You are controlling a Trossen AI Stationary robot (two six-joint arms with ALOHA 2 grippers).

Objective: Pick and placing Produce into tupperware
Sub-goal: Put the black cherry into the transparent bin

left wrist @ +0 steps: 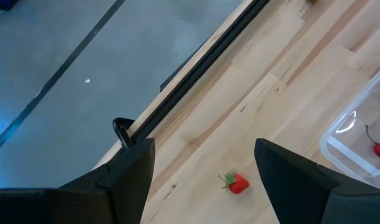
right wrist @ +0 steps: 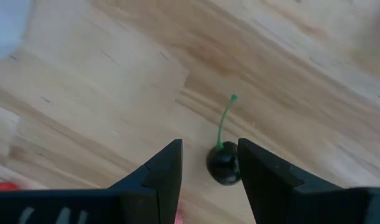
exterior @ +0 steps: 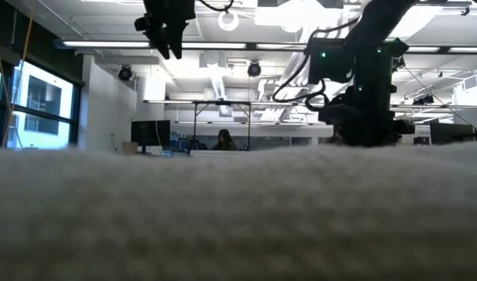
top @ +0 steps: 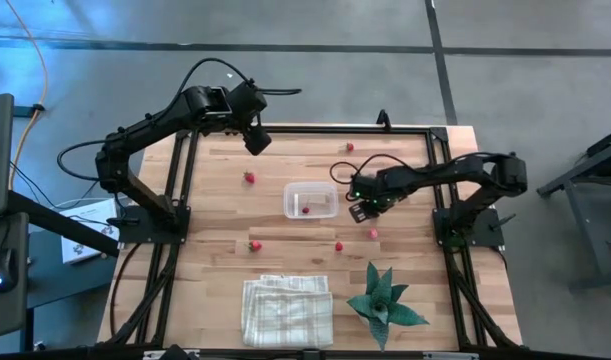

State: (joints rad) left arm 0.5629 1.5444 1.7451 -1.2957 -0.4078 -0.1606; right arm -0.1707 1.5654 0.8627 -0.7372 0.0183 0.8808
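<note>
The clear tupperware (top: pixel 310 199) stands mid-table with one red piece (top: pixel 305 209) inside. Red pieces lie loose on the wood (top: pixel 249 177), (top: pixel 253 245), (top: pixel 338 246), (top: pixel 373 233). My right gripper (top: pixel 362 210) is low, just right of the tupperware, and open. Its fingers stand on either side of a dark brown cherry (right wrist: pixel 224 165) with a green stem that lies on the table. My left gripper (top: pixel 257 142) is open and empty, high over the far left of the table. A strawberry (left wrist: pixel 238 183) lies on the table below it. My right gripper comes at the dark cherry from above. The cherry lies close against the inner side of one finger (right wrist: pixel 255 168), with a gap to the other finger (right wrist: pixel 168 171). Whether that finger touches it, I cannot tell.
A folded white-and-grey checked cloth (top: pixel 287 310) lies at the near edge and fills the low view's foreground (exterior: pixel 238 211). A green spiky plant (top: pixel 383 300) stands at the near right. Another red piece (top: pixel 349 147) lies near the far edge. A black frame (top: pixel 315 131) borders the table.
</note>
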